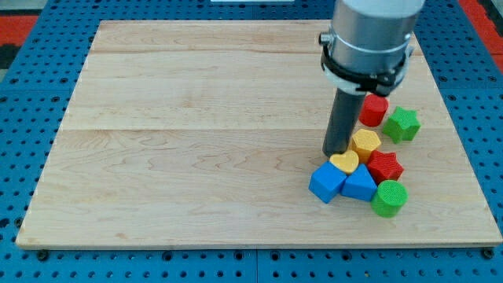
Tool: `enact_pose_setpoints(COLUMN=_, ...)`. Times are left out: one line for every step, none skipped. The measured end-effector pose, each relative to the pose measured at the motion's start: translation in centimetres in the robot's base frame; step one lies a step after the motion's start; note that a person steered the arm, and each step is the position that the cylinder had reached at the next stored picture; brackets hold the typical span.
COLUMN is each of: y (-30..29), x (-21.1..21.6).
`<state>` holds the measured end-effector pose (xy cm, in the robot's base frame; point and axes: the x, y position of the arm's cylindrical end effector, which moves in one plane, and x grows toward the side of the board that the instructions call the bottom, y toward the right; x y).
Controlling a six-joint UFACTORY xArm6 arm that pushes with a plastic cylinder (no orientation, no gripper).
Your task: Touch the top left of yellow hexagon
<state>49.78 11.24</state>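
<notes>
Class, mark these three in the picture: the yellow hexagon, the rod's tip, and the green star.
yellow hexagon (366,145), camera view, on its top face.
my tip (338,153), camera view, rod's very end, at the hexagon's left edge.
green star (402,123), camera view, on its top face.
</notes>
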Motion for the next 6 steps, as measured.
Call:
enact_pose_setpoints(y=0.2, x=-1.1)
enact_pose_setpoints(y=-3.2, x=-5.5)
enact_pose_setpoints(y=-1.8, x=-6.8)
enact_pose_setpoints(y=3.4, x=-7.3)
enact_pose_setpoints(y=3.2, x=-3.5)
enact_pose_setpoints(y=2.2, x=-2.8)
